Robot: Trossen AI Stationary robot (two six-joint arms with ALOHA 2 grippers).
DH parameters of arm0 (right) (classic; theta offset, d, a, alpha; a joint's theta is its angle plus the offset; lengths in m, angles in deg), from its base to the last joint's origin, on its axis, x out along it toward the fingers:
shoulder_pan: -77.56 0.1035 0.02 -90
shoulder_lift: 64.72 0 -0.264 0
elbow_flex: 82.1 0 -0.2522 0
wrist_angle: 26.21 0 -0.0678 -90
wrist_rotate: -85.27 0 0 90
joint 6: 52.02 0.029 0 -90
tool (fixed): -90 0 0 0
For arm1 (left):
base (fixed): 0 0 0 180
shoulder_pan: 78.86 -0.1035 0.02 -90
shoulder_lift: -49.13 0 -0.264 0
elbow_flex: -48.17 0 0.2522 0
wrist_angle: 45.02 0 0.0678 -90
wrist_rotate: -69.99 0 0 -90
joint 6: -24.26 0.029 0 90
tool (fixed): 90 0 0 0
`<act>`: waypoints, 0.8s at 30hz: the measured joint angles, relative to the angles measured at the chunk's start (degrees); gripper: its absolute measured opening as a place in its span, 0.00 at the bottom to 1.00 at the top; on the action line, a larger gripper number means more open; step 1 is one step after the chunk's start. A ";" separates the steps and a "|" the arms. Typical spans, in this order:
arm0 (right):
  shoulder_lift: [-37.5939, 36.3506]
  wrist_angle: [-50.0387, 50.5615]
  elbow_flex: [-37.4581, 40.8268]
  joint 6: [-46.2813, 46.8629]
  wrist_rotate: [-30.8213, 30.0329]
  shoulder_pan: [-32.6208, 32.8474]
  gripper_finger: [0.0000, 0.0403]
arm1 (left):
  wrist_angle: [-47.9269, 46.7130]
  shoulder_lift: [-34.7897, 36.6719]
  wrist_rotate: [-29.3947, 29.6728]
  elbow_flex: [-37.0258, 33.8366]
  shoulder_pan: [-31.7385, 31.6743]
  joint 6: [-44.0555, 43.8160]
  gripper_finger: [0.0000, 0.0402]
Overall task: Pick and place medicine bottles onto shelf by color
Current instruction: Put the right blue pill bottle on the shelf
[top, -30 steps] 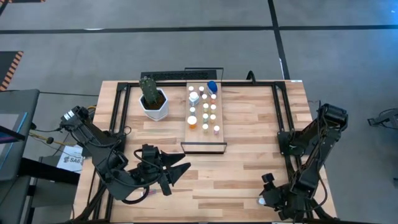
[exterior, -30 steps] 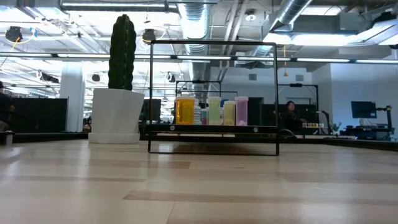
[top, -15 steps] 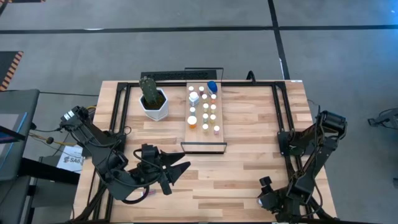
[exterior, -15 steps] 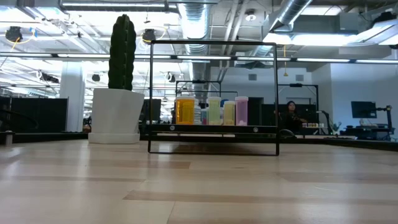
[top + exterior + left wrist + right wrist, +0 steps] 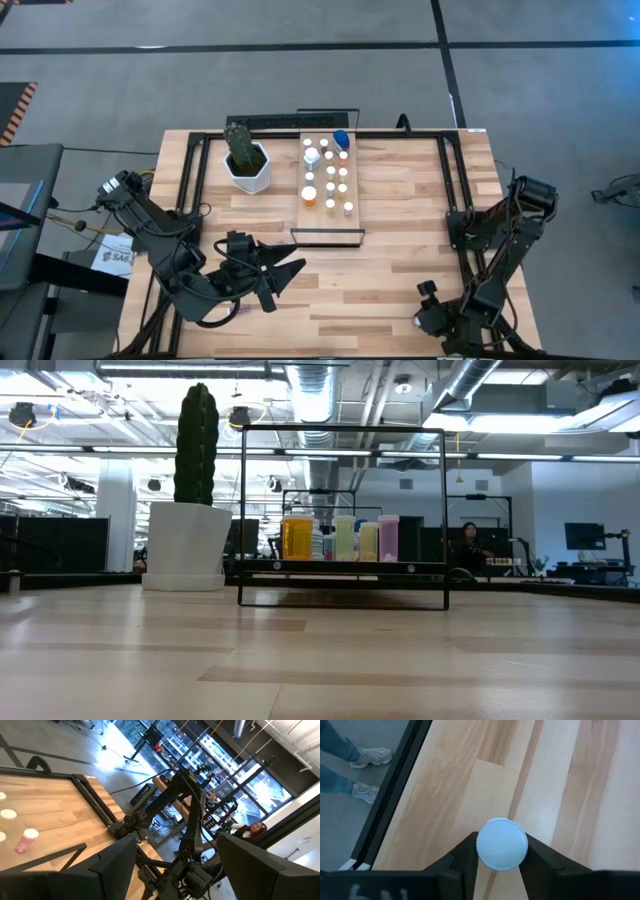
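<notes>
A medicine bottle with a pale round cap (image 5: 501, 843) stands near the table's near right corner, seen from above, with its body hidden under the cap. My right gripper (image 5: 501, 851) (image 5: 424, 320) slants down over it, shut on it. The shelf (image 5: 318, 212) lies at the table's middle with several small medicine bottles (image 5: 331, 185) upright on it and a blue one (image 5: 341, 139) at its far end. In the low view the shelf (image 5: 343, 568) shows them in a row. My left gripper (image 5: 292, 273) (image 5: 175, 870) waits open at the near left, pointing level toward the right. My right gripper pinches the bottle's cap (image 5: 485, 845) between its two fingers (image 5: 465, 854), one on each side of the rim. The fingers slant down from the table's right side. The bottle stands upright; the cap hides its base.
A white hexagonal pot with a cactus (image 5: 246, 160) stands left of the shelf. A dark metal frame (image 5: 448, 190) runs along the table's sides. A person's legs and shoes (image 5: 350, 767) stand beyond the table edge beside my right gripper. Bare tabletop (image 5: 400, 240) lies between shelf and right arm.
</notes>
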 joint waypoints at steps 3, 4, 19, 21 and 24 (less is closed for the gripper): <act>0.00 0.07 0.00 -0.03 -0.83 -0.17 0.32 | 0.00 0.00 0.17 0.00 0.00 0.00 0.66; 0.00 0.05 0.00 -0.03 -0.86 -0.36 0.31 | -0.02 0.00 0.23 0.00 0.00 0.00 0.66; -11.96 19.44 -0.07 -0.34 -3.27 -8.25 0.30 | 0.02 0.00 0.25 0.00 0.00 0.00 0.66; -16.87 24.42 -0.04 -1.93 -5.31 -11.47 0.30 | 0.04 0.00 0.28 0.00 0.00 0.00 0.66; -24.64 28.80 -0.06 -5.64 -7.80 -17.52 0.30 | 0.04 0.00 0.27 0.00 0.00 0.00 0.66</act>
